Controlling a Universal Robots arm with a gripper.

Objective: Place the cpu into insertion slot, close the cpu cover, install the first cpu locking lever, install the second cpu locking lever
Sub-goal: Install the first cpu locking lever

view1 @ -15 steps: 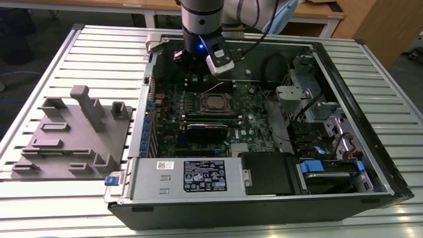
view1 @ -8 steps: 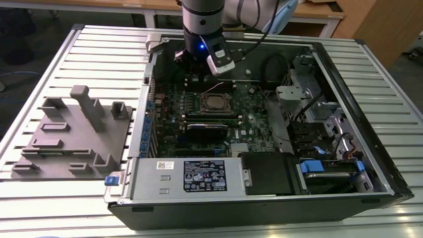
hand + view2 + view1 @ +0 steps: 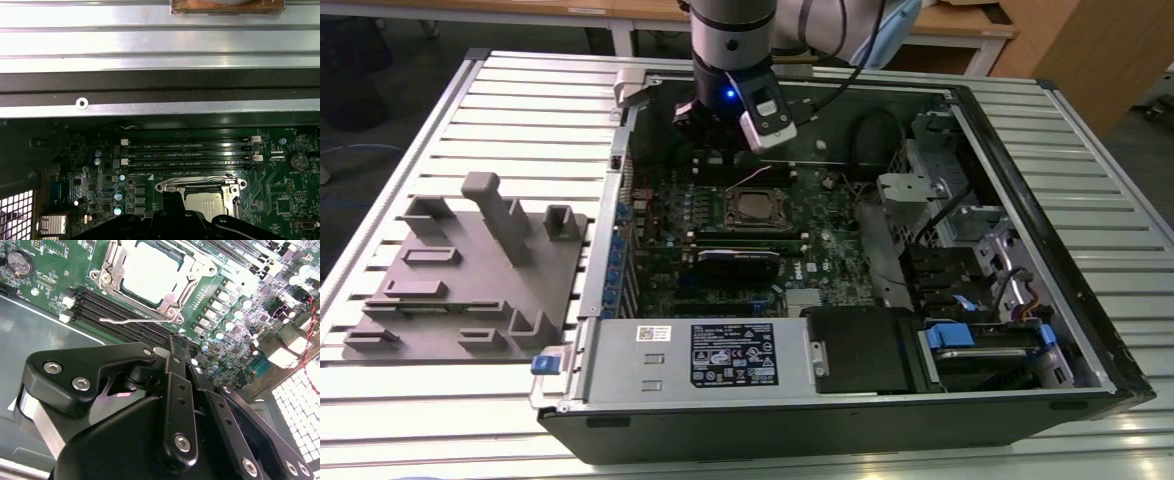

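Gripper: your black two-finger gripper (image 3: 172, 342) hangs inside the open black computer case (image 3: 827, 430), over the green motherboard (image 3: 50, 290). Jaws are together, and you can see nothing between them.
Cpu: the small square silvery-grey cpu (image 3: 150, 272) sits in the dark-framed square insertion slot (image 3: 106, 275). It is near the gripper's tip and not touched by it.
Cpu cover: the thin dark-grey metal cpu cover (image 3: 187, 275) lies flat around the chip, whose top shows through its window.
Locking lever: a thin silver wire locking lever (image 3: 132, 320) sticks up at an angle from the slot's corner over the long black memory slots (image 3: 115, 310). It is not hooked.
Table: the case rests on a pale slatted metal table (image 3: 494, 110). A grey moulded fixture tray (image 3: 467, 280) lies just beside the case, toward the exterior view's left.
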